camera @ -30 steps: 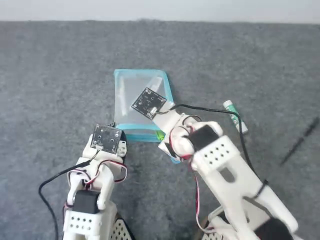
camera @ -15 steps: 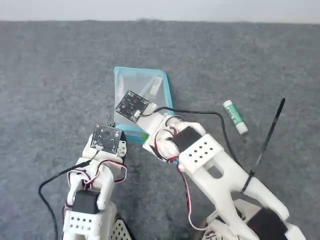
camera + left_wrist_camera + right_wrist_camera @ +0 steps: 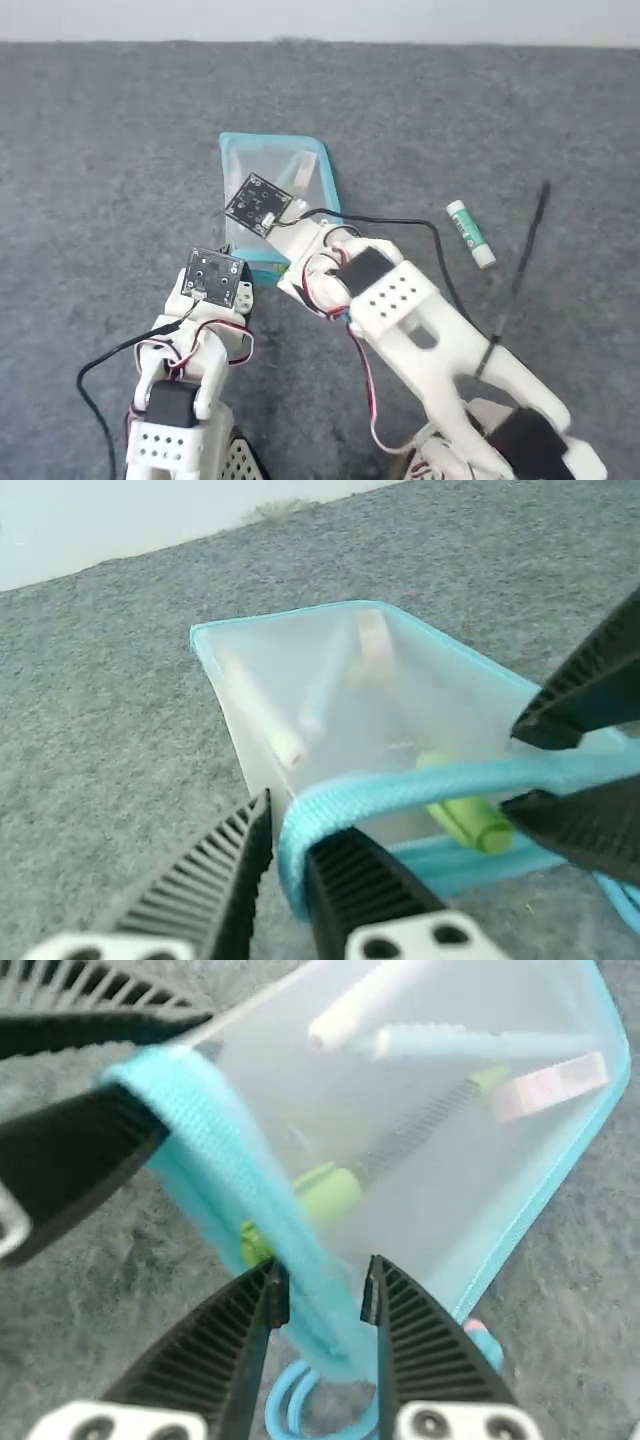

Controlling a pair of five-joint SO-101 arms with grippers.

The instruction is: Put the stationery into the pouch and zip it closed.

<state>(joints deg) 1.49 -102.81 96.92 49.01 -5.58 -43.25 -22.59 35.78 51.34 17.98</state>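
Observation:
The translucent pouch (image 3: 270, 165) with blue trim lies mid-table. Inside it are a white pen (image 3: 260, 715), a light blue pen (image 3: 470, 1042), a green highlighter (image 3: 325, 1192) and a pink eraser (image 3: 550, 1085). My left gripper (image 3: 290, 880) is shut on the pouch's blue zipper edge at its near left corner. My right gripper (image 3: 320, 1335) is part open around the same zipper band a short way along, close to the left one, with a blue pull loop (image 3: 300, 1400) under it. A white and green glue stick (image 3: 470, 233) lies on the table to the right, outside the pouch.
Grey carpet-like table surface (image 3: 120, 150) all around, with a pale wall along the far edge. A thin black strap (image 3: 522, 250) sticks up from the right arm, and its black cable (image 3: 400, 222) runs near the glue stick.
My right gripper has slid left along the pouch's near zipper edge toward the left gripper. The pouch has shifted slightly left and up. The left arm has stayed put.

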